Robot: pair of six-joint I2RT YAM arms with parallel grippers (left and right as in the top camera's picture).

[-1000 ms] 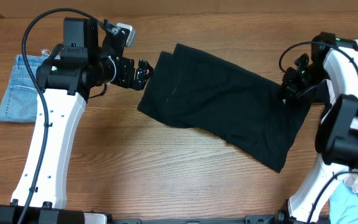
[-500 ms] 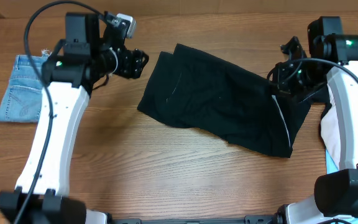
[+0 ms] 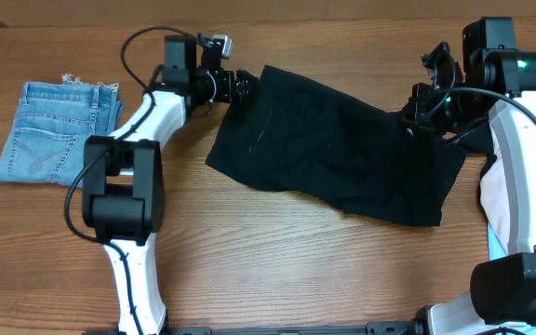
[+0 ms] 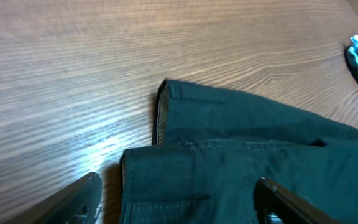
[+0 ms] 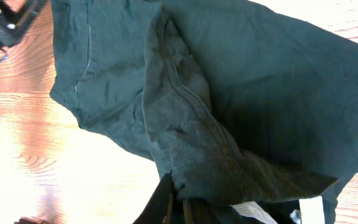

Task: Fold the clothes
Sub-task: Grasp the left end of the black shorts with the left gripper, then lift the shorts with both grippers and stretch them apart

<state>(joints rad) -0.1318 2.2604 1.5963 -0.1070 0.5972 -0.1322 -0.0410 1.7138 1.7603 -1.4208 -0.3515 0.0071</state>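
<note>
Shorts (image 3: 333,154): black, spread on table (image 3: 249,261), running diagonally from upper left to lower right. Mostly flat, right end lifted off the wood.

Left gripper (image 3: 243,87): still moving in at top-left corner of shorts, right at the fabric edge. Touching or just above, hard to tell from overhead. In left wrist view: fingers (image 4: 82,199) wide apart, low over the table, with the corner and its stitched hem between and ahead of them. Nothing pinched.

Right gripper (image 3: 415,113): at upper right edge of shorts, clamped on fabric. In right wrist view: jaws closed on a bunched fold at bottom of frame, cloth pulled up toward them in a ridge. Grey waistband (image 5: 185,143) turned outward along that ridge, white tag (image 5: 312,208) just beside the pinch, to its right.

Denim shorts (image 3: 49,130): flat at far left of table, well apart from the black pair, beyond the left arm.
</note>
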